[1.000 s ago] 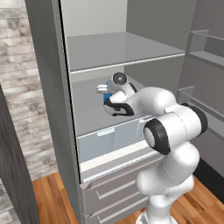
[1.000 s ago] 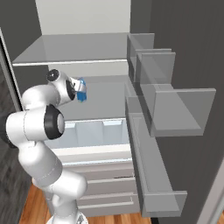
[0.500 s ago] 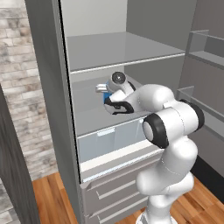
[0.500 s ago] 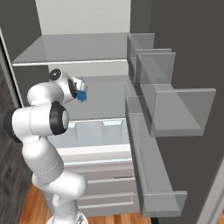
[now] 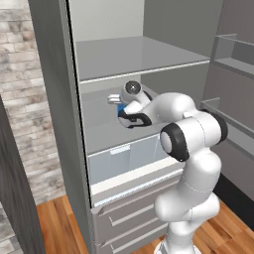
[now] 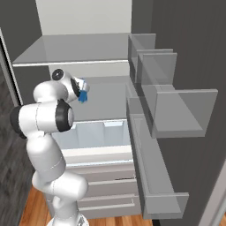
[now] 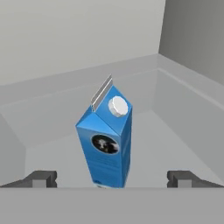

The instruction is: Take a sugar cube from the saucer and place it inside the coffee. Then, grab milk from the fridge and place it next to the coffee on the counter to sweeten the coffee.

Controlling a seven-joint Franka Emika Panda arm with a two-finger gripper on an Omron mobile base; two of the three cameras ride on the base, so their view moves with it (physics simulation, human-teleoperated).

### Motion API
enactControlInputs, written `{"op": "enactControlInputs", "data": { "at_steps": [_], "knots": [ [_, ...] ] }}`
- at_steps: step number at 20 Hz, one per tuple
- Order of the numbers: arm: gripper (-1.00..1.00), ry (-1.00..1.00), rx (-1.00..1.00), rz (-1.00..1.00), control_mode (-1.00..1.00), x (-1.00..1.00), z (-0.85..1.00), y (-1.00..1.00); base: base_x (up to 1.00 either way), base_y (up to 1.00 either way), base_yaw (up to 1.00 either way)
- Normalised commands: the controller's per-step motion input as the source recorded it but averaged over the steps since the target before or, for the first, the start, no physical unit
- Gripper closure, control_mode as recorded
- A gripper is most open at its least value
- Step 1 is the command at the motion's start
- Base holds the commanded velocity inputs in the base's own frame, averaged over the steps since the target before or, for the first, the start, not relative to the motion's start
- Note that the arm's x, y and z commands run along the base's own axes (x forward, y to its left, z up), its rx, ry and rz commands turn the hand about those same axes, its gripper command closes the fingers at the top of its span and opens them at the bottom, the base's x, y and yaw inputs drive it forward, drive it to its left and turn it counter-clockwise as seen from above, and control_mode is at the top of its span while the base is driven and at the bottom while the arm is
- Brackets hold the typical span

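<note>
Inside the tall grey fridge (image 5: 54,74), the small blue milk carton with white gabled top (image 7: 106,142) stands upright on a middle shelf, straight ahead between the fingertips of the wide-open, empty gripper (image 7: 113,178).

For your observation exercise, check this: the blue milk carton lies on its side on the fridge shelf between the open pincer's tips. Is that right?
Not quite. The hand view shows the milk carton standing upright on the fridge shelf, white cap up, between the open pincer's tips.
</note>
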Motion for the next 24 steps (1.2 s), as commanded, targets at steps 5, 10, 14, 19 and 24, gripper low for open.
{"op": "enactControlInputs", "data": {
  "at_steps": [5, 10, 14, 19, 24],
  "knots": [
    [-1.0, 0.0, 0.0, 0.0, -1.0, 0.17, -0.07, 0.06, 0.0, 0.0, 0.0],
    [-1.0, 0.0, 0.0, 0.0, -1.0, 0.17, -0.1, 0.05, 0.0, 0.0, 0.0],
    [-1.0, 0.0, 0.0, 0.0, -1.0, 0.16, -0.09, 0.03, 0.0, 0.0, 0.0],
    [-1.0, -0.01, -0.01, 0.0, -1.0, 0.07, -0.11, 0.05, 0.0, 0.0, 0.0],
    [-1.0, 0.0, -0.01, 0.0, -1.0, 0.16, -0.02, 0.02, 0.0, 0.0, 0.0]
  ]
}}
